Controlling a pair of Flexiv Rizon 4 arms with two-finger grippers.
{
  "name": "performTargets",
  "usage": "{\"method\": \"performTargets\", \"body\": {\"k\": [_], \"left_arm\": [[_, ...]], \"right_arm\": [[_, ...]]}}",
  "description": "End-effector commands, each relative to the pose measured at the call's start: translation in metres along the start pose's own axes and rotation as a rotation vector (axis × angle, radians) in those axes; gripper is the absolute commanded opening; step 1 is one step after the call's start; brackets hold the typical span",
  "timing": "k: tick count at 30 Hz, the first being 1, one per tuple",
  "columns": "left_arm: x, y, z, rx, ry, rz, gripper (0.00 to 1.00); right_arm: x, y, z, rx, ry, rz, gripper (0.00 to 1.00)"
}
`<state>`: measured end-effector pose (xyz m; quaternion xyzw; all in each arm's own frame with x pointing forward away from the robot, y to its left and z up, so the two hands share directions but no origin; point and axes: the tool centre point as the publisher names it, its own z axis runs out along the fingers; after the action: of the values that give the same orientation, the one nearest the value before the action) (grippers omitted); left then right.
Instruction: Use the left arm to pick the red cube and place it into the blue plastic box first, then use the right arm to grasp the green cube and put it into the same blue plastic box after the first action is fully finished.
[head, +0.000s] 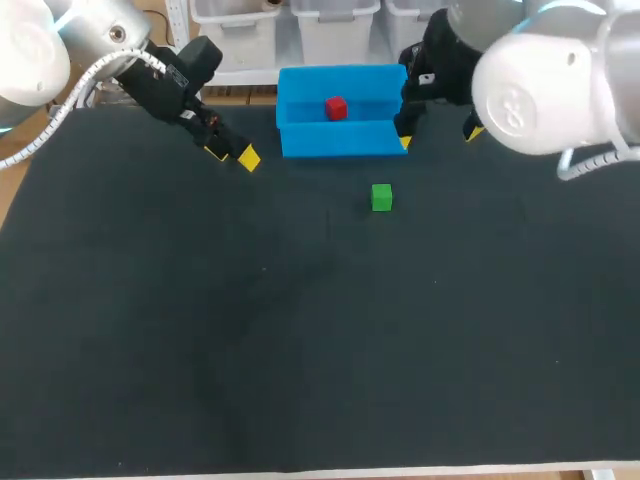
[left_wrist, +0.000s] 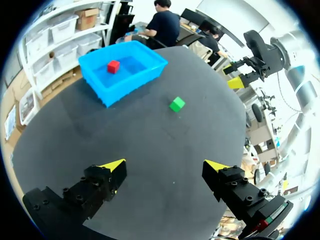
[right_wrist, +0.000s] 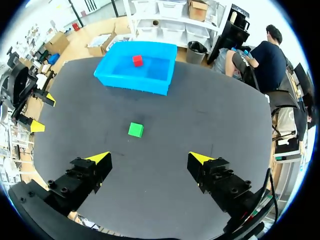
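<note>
left end effector (left_wrist: 165, 165) hangs wide open and empty, left of the blue plastic box (head: 340, 140). right end effector (right_wrist: 150, 159) is also wide open and empty, at the box's right end. red cube (head: 336, 108) sits inside the box, by its far wall. green cube (head: 381, 197) lies on the counter (head: 300, 350) just near of the box, not touching it. the head view has the right wrist covering the box's right end; both wrist views show the box whole. the cubes are plain and equal-sided, with no long axis. the box runs left to right.
</note>
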<state>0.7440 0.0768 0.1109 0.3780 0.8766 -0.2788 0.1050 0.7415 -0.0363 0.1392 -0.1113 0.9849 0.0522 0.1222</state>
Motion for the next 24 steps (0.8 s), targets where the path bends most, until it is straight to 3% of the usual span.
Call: {"method": "performTargets", "body": {"k": [1, 14, 24], "left_arm": [[0.001, 0.001, 0.0, 0.002, -0.003, 0.003, 1.0], [0.001, 0.001, 0.0, 0.002, -0.003, 0.003, 1.0], [0.001, 0.001, 0.0, 0.002, -0.003, 0.003, 1.0]], "right_arm": [[-0.009, 0.006, 0.003, 0.016, 0.064, 0.007, 1.0], [-0.016, 0.016, 0.015, 0.044, 0.136, 0.028, 1.0], [-0.024, 0.021, 0.02, 0.055, 0.132, 0.06, 1.0]]}}
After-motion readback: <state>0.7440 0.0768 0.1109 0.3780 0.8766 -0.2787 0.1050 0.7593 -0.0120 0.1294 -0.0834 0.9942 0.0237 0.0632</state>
